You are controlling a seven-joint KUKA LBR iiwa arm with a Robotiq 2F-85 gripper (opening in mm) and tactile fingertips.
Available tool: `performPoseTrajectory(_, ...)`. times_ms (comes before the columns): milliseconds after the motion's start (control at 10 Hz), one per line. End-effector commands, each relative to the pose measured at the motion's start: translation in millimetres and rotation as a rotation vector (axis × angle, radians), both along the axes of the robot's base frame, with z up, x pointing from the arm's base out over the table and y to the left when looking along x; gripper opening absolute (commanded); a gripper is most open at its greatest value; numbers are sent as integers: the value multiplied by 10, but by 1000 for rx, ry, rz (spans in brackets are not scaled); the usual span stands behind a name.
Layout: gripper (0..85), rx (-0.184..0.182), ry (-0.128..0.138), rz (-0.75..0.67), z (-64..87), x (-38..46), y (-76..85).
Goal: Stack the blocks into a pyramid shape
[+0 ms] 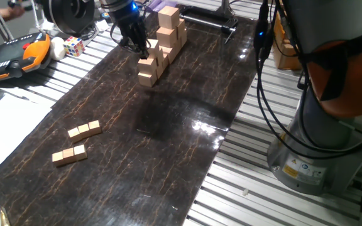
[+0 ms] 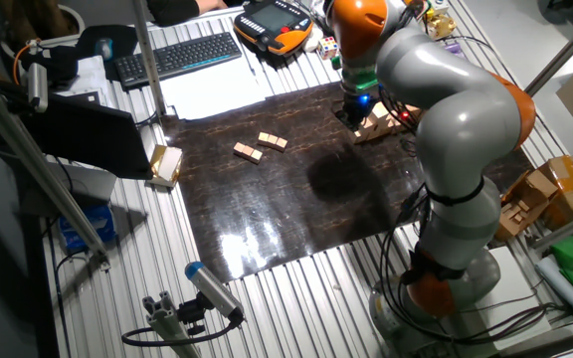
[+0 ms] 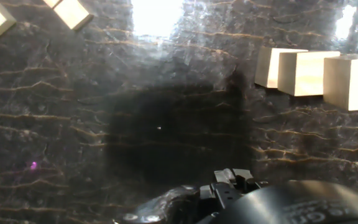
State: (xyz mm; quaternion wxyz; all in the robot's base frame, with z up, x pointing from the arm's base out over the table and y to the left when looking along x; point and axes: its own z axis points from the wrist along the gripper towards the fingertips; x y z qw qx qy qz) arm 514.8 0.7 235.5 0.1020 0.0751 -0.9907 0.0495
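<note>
A multicoloured puzzle cube (image 1: 74,45) sits beside an orange-and-black handheld pendant (image 1: 12,56); a black computer keyboard (image 2: 179,58) lies on the bench (image 2: 267,288).

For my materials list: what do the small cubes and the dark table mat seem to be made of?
The small cubes look like plain unfinished wood: light tan, matte, sharp edges. The mat looks like glossy marble-pattern sheet, probably vinyl or laminate: black with tan veins and bright lamp reflections.
</note>
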Motion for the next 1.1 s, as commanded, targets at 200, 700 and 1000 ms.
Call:
performPoseTrajectory(200,7,54,-16,32,3,0,1)
performPoseTrajectory(700,7,39,-35,40,3,0,1)
performPoseTrajectory(1000,7,53,-27,24,-47,167,233)
